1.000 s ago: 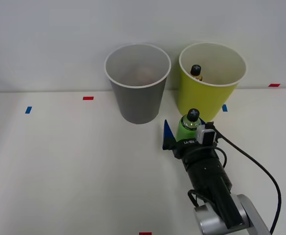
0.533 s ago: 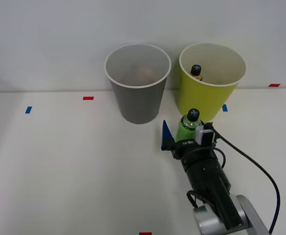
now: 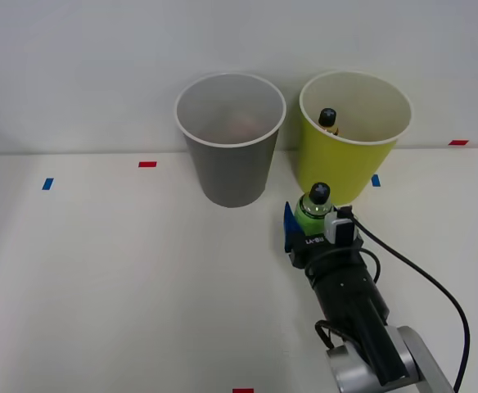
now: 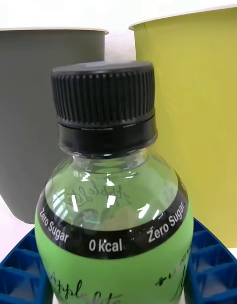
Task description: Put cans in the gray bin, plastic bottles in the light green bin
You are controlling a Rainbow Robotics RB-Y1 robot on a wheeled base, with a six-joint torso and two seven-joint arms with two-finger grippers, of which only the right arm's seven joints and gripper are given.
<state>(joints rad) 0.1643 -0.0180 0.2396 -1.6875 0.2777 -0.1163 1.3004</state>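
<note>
Green plastic bottle (image 4: pixel 113 235) is being clamped upright between the right gripper (image 3: pixel 306 232)'s blue fingers (image 4: pixel 210 269) on the table just before the light green bin (image 3: pixel 353 135), whose rim is likely being risked if lifted too little.

Bright, even light; soft shadows beside the bins (image 3: pixel 231 139); sharp focus throughout.

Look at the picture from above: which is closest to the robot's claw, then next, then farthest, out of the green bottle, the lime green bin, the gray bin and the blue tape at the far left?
1. Green bottle: gripped in the right claw.
2. Light green bin: just behind the claw.
3. Gray bin: behind it and to the left.
4. Blue tape: far left on the table.
</note>
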